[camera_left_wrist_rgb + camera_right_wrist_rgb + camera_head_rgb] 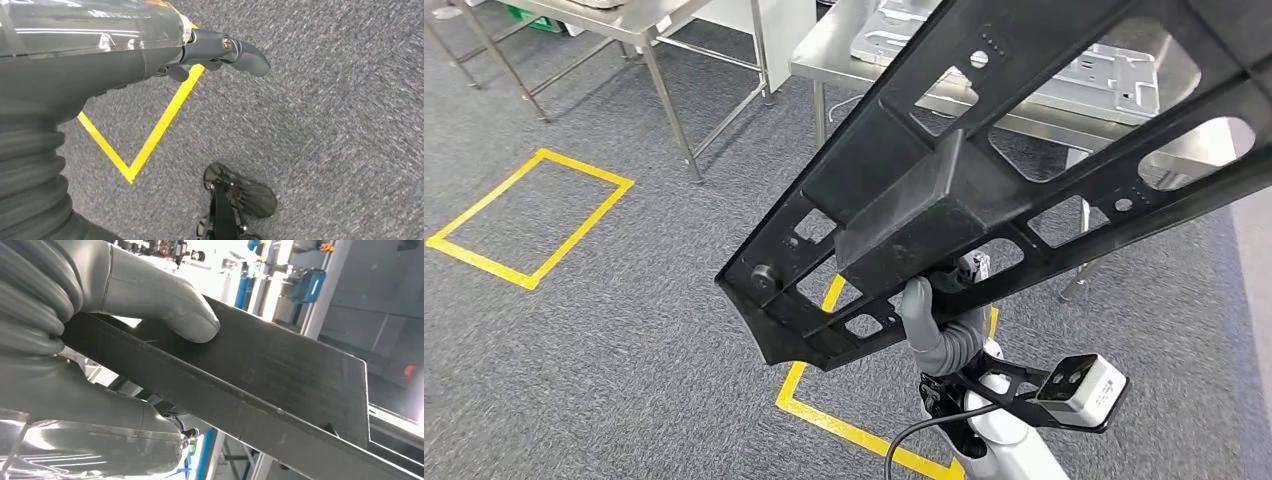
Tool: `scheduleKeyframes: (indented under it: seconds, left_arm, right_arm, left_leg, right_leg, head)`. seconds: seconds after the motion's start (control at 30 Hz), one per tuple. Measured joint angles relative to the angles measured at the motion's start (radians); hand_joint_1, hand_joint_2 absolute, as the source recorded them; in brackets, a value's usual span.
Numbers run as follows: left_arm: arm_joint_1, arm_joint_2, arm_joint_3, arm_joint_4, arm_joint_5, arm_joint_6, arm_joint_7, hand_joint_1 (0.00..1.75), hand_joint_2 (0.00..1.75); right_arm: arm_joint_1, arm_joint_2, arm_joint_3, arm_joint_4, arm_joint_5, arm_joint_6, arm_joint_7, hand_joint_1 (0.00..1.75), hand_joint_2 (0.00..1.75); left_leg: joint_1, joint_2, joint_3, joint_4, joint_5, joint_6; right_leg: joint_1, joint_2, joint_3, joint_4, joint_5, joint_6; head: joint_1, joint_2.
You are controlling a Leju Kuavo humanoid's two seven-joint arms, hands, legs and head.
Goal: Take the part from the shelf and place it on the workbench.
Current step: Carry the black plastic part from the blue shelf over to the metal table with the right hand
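A large black frame part (904,190) with cut-out windows and a raised block in its middle slants across the head view, high above the carpet. My right hand (929,320) grips it from underneath near its lower end. In the right wrist view the grey thumb (170,305) presses on a flat black edge of the part (280,370). The steel workbench (844,45) stands ahead at the upper right, partly hidden behind the part. My left hand (220,50) hangs over the floor holding nothing, one dark finger sticking out.
A grey stamped metal panel (1114,75) lies on the workbench. A second steel table (639,25) stands at the upper left. Yellow tape squares (529,215) mark the grey carpet, one of them right below my right arm (824,415).
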Motion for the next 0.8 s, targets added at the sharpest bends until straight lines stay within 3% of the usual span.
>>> scheduleKeyframes:
  seconds: [0.03,0.1,0.17,0.2,0.23,0.27,0.33,0.4,0.47,0.53,0.6,0.67,0.7,0.73,0.8]
  left_arm:
    - [-0.001,-0.001,0.002,0.000,0.000,-0.002,0.000,0.00,1.75]
    - [0.001,-0.001,0.006,0.000,0.000,-0.008,-0.001,0.00,1.75]
    - [0.004,0.000,0.009,0.000,0.000,-0.014,-0.002,0.00,1.75]
    - [0.004,0.000,0.009,0.000,0.000,-0.016,-0.002,0.00,1.75]
    - [0.004,0.000,0.010,0.000,0.000,-0.016,-0.002,0.00,1.75]
    - [0.002,-0.001,0.010,0.000,0.000,-0.017,-0.002,0.00,1.75]
    - [0.001,-0.002,0.011,0.000,0.002,-0.018,-0.003,0.00,1.75]
    - [0.001,-0.002,0.014,0.000,0.005,-0.020,-0.006,0.00,1.75]
    - [0.000,-0.002,0.016,0.000,0.009,-0.024,-0.011,0.00,1.75]
    - [-0.003,-0.003,0.018,0.000,0.012,-0.031,-0.015,0.00,1.75]
    - [-0.002,-0.004,0.022,0.000,0.012,-0.035,-0.018,0.00,1.75]
    - [0.002,-0.005,0.027,0.000,0.013,-0.036,-0.019,0.00,1.75]
    - [0.004,-0.005,0.029,0.000,0.013,-0.036,-0.019,0.00,1.75]
    - [0.005,-0.005,0.031,0.000,0.013,-0.036,-0.019,0.00,1.75]
    - [0.004,-0.005,0.033,0.000,0.011,-0.037,-0.020,0.00,1.75]
  right_arm:
    - [-0.004,-0.001,0.000,0.001,-0.003,-0.003,0.000,1.75,1.75]
    - [-0.012,-0.003,0.002,0.002,-0.007,-0.008,0.000,1.75,1.75]
    - [-0.014,-0.005,0.003,0.005,-0.010,-0.010,0.000,1.75,1.75]
    - [-0.014,-0.006,0.004,0.006,-0.011,-0.010,0.000,1.75,1.75]
    - [-0.014,-0.008,0.004,0.007,-0.012,-0.010,0.000,1.75,1.75]
    - [-0.014,-0.009,0.004,0.008,-0.013,-0.009,0.000,1.75,1.75]
    - [-0.014,-0.010,0.004,0.008,-0.014,-0.008,0.000,1.75,1.75]
    - [-0.015,-0.011,0.005,0.007,-0.014,-0.006,0.000,1.75,1.75]
    - [-0.014,-0.012,0.006,0.007,-0.013,-0.002,0.000,1.75,1.75]
    - [-0.014,-0.013,0.006,0.007,-0.009,0.003,0.000,1.75,1.75]
    - [-0.015,-0.013,0.006,0.006,-0.005,0.009,-0.001,1.75,1.75]
    - [-0.012,-0.013,0.006,0.007,-0.001,0.012,0.000,1.75,1.75]
    - [-0.010,-0.013,0.006,0.008,0.000,0.012,0.000,1.75,1.75]
    - [-0.009,-0.013,0.006,0.009,0.000,0.012,0.000,1.75,1.75]
    - [-0.007,-0.013,0.006,0.009,0.002,0.014,0.000,1.75,1.75]
  left_leg:
    - [0.001,0.012,0.001,-0.004,0.003,0.007]
    - [-0.002,0.038,0.001,-0.008,0.003,0.015]
    - [-0.005,0.065,0.001,-0.007,0.001,0.017]
    - [-0.006,0.078,0.002,-0.007,-0.001,0.017]
    - [-0.006,0.091,0.003,-0.007,-0.002,0.016]
    - [-0.006,0.102,0.006,-0.007,-0.005,0.014]
    - [-0.009,0.122,0.015,-0.006,-0.011,0.006]
    - [-0.012,0.139,0.021,-0.006,-0.017,-0.005]
    - [-0.012,0.156,0.027,-0.009,-0.022,-0.017]
    - [-0.009,0.129,0.022,0.017,-0.044,-0.027]
    - [-0.006,0.074,-0.025,0.122,-0.101,-0.032]
    - [-0.005,0.052,-0.094,0.254,-0.151,-0.035]
    - [-0.005,0.049,-0.113,0.283,-0.149,-0.035]
    - [-0.005,0.048,-0.115,0.273,-0.128,-0.034]
    - [-0.004,0.025,-0.068,0.151,-0.046,-0.029]
  right_leg:
    - [0.001,-0.025,-0.014,0.028,-0.018,0.004]
    - [0.003,-0.090,-0.072,0.146,-0.081,0.010]
    - [0.001,-0.116,-0.134,0.270,-0.127,0.015]
    - [0.000,-0.119,-0.144,0.288,-0.125,0.016]
    - [0.000,-0.124,-0.130,0.261,-0.102,0.016]
    - [-0.001,-0.134,-0.095,0.195,-0.067,0.014]
    - [0.005,-0.179,-0.015,0.045,-0.013,0.004]
    - [0.013,-0.199,0.014,-0.013,-0.002,-0.008]
    - [0.014,-0.174,0.013,-0.014,0.000,-0.019]
    - [0.008,-0.151,0.018,-0.022,0.005,-0.031]
    - [0.004,-0.130,0.021,-0.026,0.008,-0.040]
    - [0.006,-0.103,0.021,-0.025,0.007,-0.044]
    - [0.007,-0.088,0.022,-0.024,0.006,-0.044]
    - [0.007,-0.074,0.023,-0.022,0.005,-0.044]
    - [0.006,-0.046,0.027,-0.019,0.002,-0.040]
  head:
    - [0.000,0.000]
    - [0.000,0.000]
    - [0.000,0.000]
    - [0.000,0.000]
    - [0.000,0.000]
    - [0.000,0.000]
    - [0.000,0.000]
    - [0.000,0.000]
    - [0.000,0.000]
    - [0.000,0.000]
    - [0.000,0.000]
    - [0.000,0.000]
    - [0.000,0.000]
    - [0.000,0.000]
    - [0.000,0.000]
